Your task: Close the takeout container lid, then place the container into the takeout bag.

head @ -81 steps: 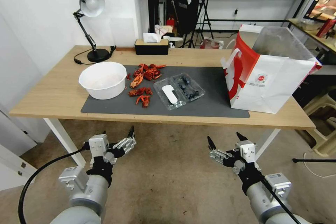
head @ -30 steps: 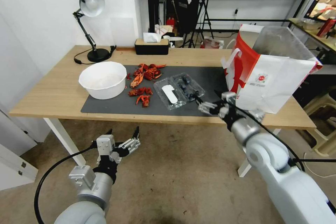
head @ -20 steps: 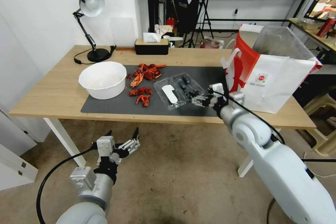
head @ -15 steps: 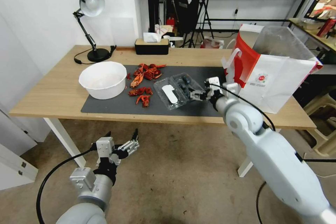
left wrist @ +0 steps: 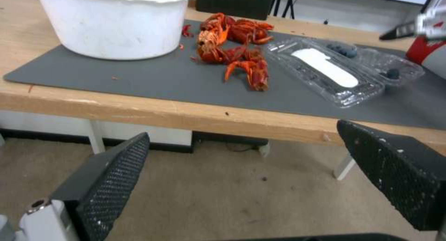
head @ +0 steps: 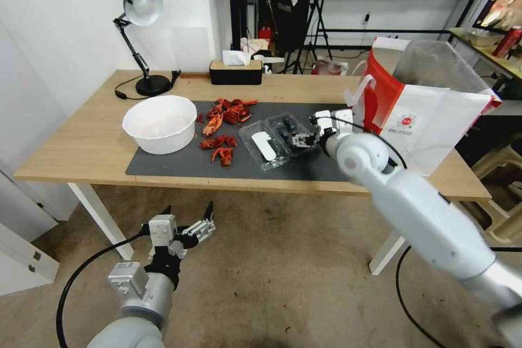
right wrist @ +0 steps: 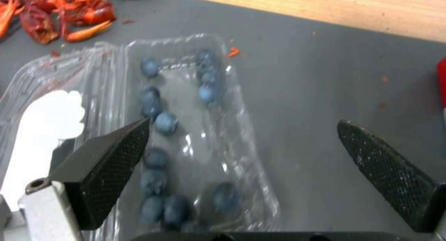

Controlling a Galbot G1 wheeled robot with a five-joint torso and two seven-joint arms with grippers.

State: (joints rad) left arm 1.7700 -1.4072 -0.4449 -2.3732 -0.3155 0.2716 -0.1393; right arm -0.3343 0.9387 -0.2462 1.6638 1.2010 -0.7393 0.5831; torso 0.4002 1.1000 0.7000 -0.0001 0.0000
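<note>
The takeout container (head: 289, 130) lies open on the grey mat, its blueberry half toward the bag. Its lid (head: 265, 148), with a white oblong label, lies flat beside that half. My right gripper (head: 300, 140) is open and hovers just over the blueberry half's near right edge. In the right wrist view its fingers straddle that half (right wrist: 186, 129), with the lid's label (right wrist: 46, 129) off to one side. The takeout bag (head: 429, 119) stands open at the table's right end. My left gripper (head: 187, 209) hangs open short of the table's front edge, facing the crayfish shells.
A white bowl (head: 159, 123) sits on the left of the mat (head: 174, 162), with red crayfish shells (head: 223, 130) between it and the container. A desk lamp (head: 142, 38) and a tissue box (head: 235, 72) stand at the table's back.
My right arm came in from in front of the table and reached left across the mat to the container's blueberry half, gripper still open. The left arm barely moved.
</note>
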